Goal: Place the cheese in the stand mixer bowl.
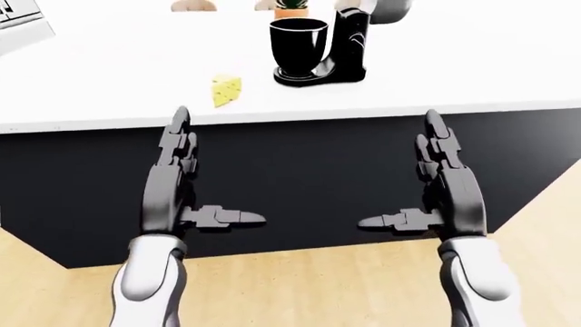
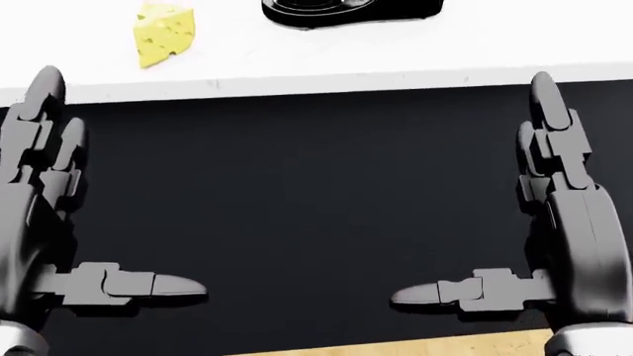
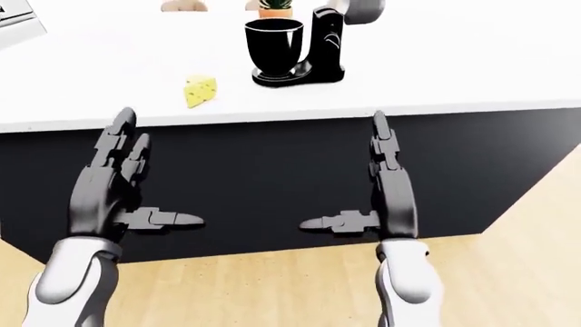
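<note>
A yellow cheese wedge (image 1: 226, 90) lies on the white counter (image 1: 127, 68), near its edge. The black stand mixer (image 1: 349, 48) stands to its right with its black bowl (image 1: 297, 44) in place, its head raised. My left hand (image 1: 195, 170) is open, fingers up and thumb out, in front of the black counter face, below the cheese. My right hand (image 1: 422, 174) is open the same way, below and right of the mixer. Both hands are empty. The cheese also shows in the head view (image 2: 164, 33).
The counter's black face (image 1: 308, 177) fills the middle of the views. Light wooden floor (image 1: 308, 286) lies below. A potted plant (image 1: 291, 8) stands beyond the mixer. A white appliance (image 1: 22, 24) sits at the counter's top left.
</note>
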Controlling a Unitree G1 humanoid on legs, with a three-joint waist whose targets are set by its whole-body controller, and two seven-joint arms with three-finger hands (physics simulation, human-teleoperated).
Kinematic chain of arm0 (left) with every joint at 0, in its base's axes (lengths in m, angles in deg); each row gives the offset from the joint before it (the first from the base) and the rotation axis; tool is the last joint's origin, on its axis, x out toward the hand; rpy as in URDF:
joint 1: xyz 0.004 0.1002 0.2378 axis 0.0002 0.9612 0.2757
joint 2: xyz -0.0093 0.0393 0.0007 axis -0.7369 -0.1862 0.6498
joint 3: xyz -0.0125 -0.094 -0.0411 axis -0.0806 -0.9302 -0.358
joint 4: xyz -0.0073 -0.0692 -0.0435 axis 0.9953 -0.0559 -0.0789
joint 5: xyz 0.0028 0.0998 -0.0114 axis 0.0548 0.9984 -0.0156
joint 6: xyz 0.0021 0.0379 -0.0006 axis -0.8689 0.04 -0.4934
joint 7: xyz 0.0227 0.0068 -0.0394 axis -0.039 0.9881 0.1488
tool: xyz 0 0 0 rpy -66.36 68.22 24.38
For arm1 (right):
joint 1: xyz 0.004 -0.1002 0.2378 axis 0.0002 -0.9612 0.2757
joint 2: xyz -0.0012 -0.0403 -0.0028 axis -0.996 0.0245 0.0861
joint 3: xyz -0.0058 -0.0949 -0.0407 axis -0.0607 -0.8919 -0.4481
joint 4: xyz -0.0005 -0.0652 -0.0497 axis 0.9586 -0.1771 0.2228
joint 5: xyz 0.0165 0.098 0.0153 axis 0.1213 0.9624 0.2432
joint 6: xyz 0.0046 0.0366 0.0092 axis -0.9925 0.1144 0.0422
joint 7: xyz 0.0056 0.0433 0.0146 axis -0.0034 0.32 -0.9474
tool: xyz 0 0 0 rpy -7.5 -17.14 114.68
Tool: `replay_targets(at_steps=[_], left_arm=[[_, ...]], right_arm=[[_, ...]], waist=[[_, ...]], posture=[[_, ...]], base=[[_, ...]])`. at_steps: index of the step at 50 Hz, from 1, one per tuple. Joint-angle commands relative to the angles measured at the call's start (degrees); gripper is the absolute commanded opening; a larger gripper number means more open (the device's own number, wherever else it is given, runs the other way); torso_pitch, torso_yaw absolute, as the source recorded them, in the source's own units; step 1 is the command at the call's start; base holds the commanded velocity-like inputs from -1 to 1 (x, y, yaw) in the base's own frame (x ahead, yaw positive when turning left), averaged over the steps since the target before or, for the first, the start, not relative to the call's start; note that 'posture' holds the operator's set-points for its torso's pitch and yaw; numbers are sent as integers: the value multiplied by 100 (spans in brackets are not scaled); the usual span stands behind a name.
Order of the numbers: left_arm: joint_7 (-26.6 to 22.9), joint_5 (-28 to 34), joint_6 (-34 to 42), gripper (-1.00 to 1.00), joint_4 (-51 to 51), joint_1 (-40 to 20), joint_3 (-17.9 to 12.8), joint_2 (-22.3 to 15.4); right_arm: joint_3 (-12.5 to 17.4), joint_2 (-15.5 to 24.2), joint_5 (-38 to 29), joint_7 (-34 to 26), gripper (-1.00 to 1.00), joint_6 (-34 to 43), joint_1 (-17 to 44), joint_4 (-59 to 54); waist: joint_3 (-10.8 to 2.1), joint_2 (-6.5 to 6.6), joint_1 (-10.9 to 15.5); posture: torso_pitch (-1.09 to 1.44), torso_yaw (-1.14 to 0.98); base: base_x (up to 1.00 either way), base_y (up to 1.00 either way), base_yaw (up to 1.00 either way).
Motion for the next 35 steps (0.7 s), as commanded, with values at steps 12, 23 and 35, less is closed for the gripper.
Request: replay_targets(at_steps=[12,23,35], left_arm=[[-4,21,31,100,226,-178,60,2],[-12,90,23,100,333,-95,182,50],[-20,141,930,100,1036,-535,214,-5]], right_arm=[[79,41,12,35,100,-114,37,164],[92,48,-16,-2,100,-25,28,308],[154,72,-47,-60,100,184,46,571]], waist=[[17,498,-122],[-11,351,-24],[14,237,-90]], posture=[[0,0],[0,0],[0,0]], base=[[14,0,0],[13,0,0],[13,0,0]])
